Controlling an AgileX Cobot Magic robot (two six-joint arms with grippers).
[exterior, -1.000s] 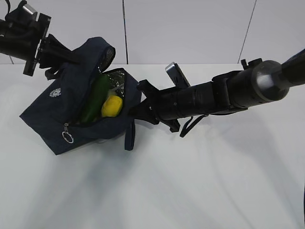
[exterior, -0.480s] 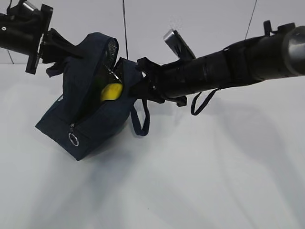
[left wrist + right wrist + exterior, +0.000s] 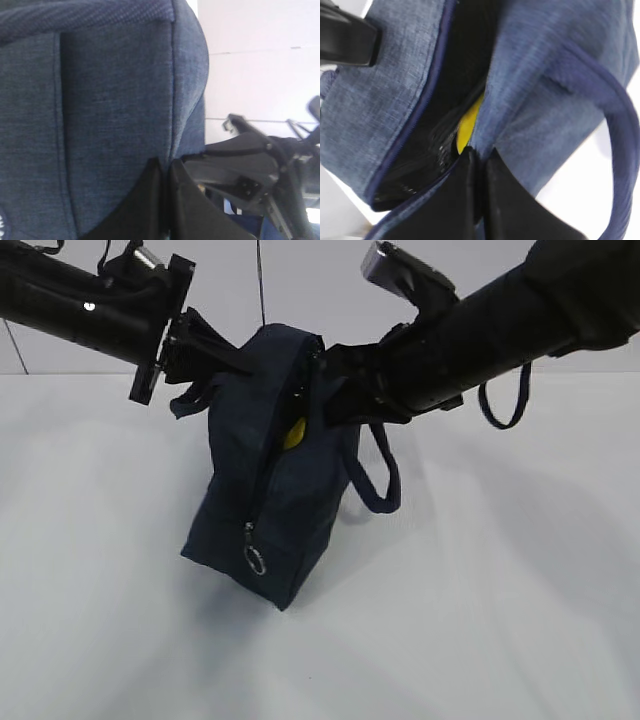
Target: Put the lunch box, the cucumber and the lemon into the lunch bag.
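Observation:
The navy lunch bag [image 3: 265, 490] hangs upright above the white table, held from both sides at its top. My left gripper [image 3: 222, 352] is shut on the bag's left top edge; the left wrist view shows its jaws pinching the fabric [image 3: 100, 110]. My right gripper [image 3: 335, 380] is shut on the right rim by the zipper opening [image 3: 445, 100]. The yellow lemon [image 3: 293, 433] shows through the opening, and also in the right wrist view [image 3: 468, 125]. The cucumber and the lunch box are hidden. The zipper's ring pull [image 3: 255, 561] hangs low on the bag's front.
One loop handle [image 3: 375, 475] hangs from the bag's right side. A dark strap [image 3: 505, 400] dangles from my right arm. The white table [image 3: 480, 620] spreads below the bag, with a pale wall behind it.
Both grippers have lifted the bag from lying tilted on the table to hanging upright and moved it to the right. The opening has narrowed, and the cucumber has gone out of sight.

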